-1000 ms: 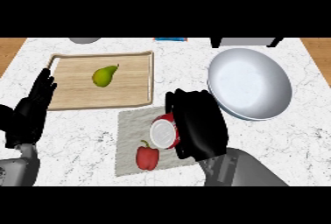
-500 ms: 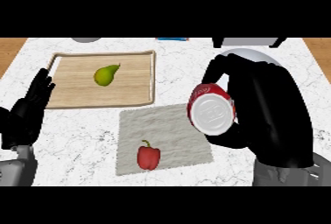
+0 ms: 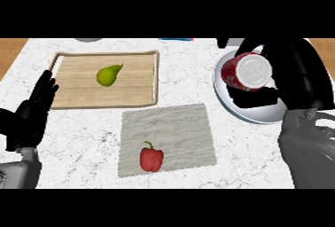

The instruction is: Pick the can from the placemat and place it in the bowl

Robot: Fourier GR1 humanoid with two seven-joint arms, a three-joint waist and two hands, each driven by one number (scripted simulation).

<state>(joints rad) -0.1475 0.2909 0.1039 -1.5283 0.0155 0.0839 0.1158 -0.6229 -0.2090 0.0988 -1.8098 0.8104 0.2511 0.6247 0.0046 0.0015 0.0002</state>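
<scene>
Placing step now. Right hand point(image 3: 294, 66) at 2 o'clock, fingers curled round the can point(image 3: 247, 71), hovering tilted over the bowl point(image 3: 252, 113). Next up, probably: lower, then let go. Left hand point(image 3: 33, 113) resting at 9 o'clock, fingers straight. Placemat point(image 3: 170, 128) holding just a pepper point(image 3: 151, 158).

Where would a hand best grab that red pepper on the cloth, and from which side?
Probably round the broad body of the red pepper, coming straight down from above. It lies flat on the placemat with its thin stem pointing up the view, too slim to grip, and bare cloth on both flanks leaves room for fingers.
</scene>
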